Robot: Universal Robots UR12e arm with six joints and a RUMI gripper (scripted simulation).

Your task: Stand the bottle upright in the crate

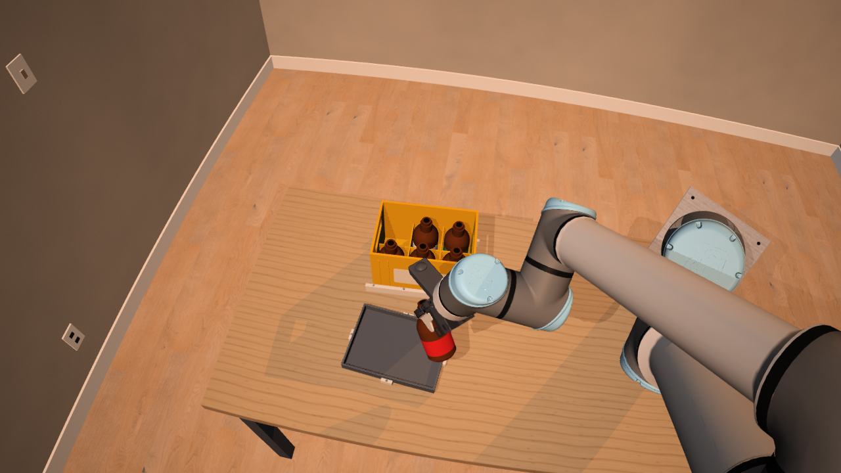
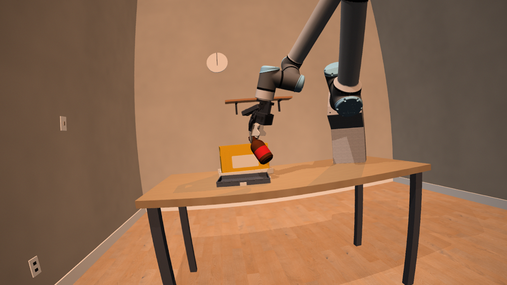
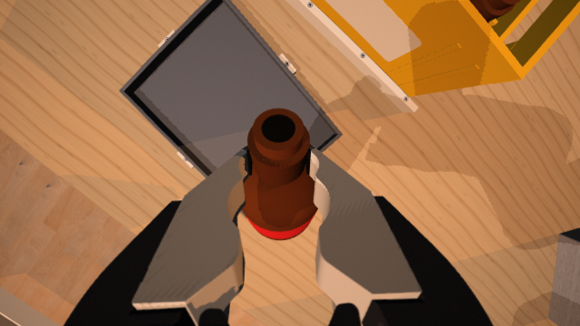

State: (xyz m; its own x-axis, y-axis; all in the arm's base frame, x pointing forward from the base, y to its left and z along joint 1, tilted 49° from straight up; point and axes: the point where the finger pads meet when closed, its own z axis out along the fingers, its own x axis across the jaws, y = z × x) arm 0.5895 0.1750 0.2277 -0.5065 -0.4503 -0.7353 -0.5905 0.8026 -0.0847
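My gripper (image 1: 427, 316) (image 2: 256, 136) (image 3: 279, 148) is shut on the neck of a brown bottle with a red label (image 1: 437, 342) (image 2: 261, 152) (image 3: 278, 181). The bottle hangs in the air, tilted, its base lower and to the right, above the right edge of the dark grey tray (image 1: 382, 347) (image 2: 241, 178) (image 3: 204, 86). The tray is empty. The orange crate (image 1: 389, 265) (image 2: 229, 154) (image 3: 435, 59) stands just behind the tray and holds several upright brown bottles (image 1: 424, 231); its back left cell shows no bottle.
The crate rests on a pale base plate (image 1: 387, 288) (image 3: 353, 52). The tray and crate sit near the middle of the wooden table (image 1: 305, 247) (image 2: 324, 173). The robot's pedestal (image 2: 347, 138) stands at the table's right rear.
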